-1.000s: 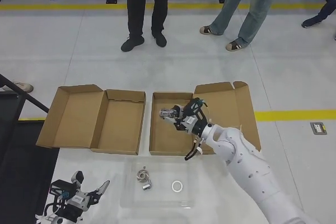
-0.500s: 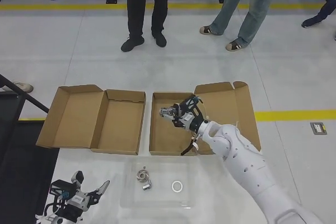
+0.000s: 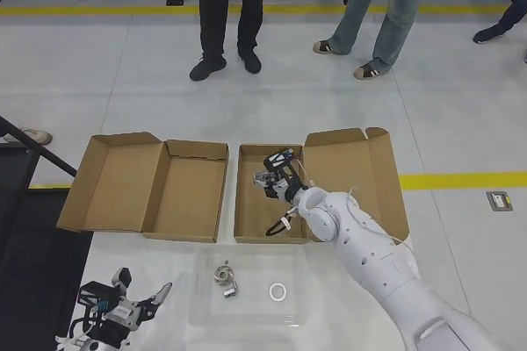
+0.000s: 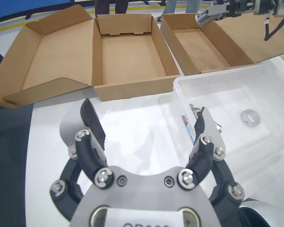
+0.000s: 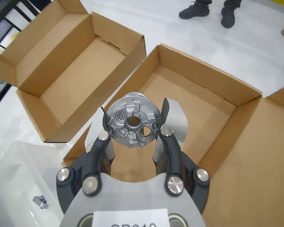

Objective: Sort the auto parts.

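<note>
The right pincer [image 5: 135,114] pinches a round grey metal hub [image 5: 132,126] by its rim, holding it above the right-hand cardboard box [image 5: 203,112]. A second open box [image 5: 85,72] sits just beside that one. The left pincer [image 4: 145,112] hovers spread wide over the white bench [image 4: 132,128], near a clear tray [image 4: 177,83] holding a metal ring [image 4: 250,118] and a small fitting [image 3: 224,279]

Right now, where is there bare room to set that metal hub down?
Both box floors are bare: the right box under the right hand holding the hub, and the left box. The clear bin is busier: a ring and a small part.
</note>
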Controlling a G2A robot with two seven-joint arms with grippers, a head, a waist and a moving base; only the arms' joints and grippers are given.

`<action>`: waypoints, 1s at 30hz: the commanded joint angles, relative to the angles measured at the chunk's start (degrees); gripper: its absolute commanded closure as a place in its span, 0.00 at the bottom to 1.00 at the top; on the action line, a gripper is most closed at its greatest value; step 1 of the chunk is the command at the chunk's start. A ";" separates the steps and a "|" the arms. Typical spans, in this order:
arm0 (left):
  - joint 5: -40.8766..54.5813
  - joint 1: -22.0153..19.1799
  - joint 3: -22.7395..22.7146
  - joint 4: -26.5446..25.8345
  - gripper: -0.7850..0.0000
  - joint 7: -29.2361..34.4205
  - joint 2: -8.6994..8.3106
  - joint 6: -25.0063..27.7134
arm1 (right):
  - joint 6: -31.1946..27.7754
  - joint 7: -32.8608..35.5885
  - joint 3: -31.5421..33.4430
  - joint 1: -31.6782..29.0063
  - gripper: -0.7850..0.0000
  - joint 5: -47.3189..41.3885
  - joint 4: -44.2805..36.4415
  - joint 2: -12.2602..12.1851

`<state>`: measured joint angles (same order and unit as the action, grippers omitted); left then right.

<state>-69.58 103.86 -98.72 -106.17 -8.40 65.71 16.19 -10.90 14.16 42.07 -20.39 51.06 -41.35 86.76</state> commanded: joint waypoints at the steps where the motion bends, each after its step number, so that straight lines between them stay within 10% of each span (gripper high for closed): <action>1: 0.00 0.00 0.00 0.00 0.00 0.00 0.00 0.00 | 2.05 0.72 -1.25 1.66 1.00 -0.36 3.78 1.45; 19: 0.00 0.00 0.00 0.00 0.00 0.00 0.00 0.00 | 1.96 6.48 -4.91 9.88 0.98 -4.12 26.27 10.36; 22: 0.00 0.00 0.00 0.00 0.00 0.00 0.00 0.00 | 1.85 7.03 -5.16 10.30 0.56 -3.71 27.66 11.07; 30: 0.00 0.00 0.00 0.00 0.00 0.00 0.00 0.00 | 1.82 6.24 -5.02 11.01 0.11 -3.47 29.54 12.26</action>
<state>-69.58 103.86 -98.72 -106.17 -8.40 65.71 16.19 -9.01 20.48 37.02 -9.48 47.53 -12.01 98.93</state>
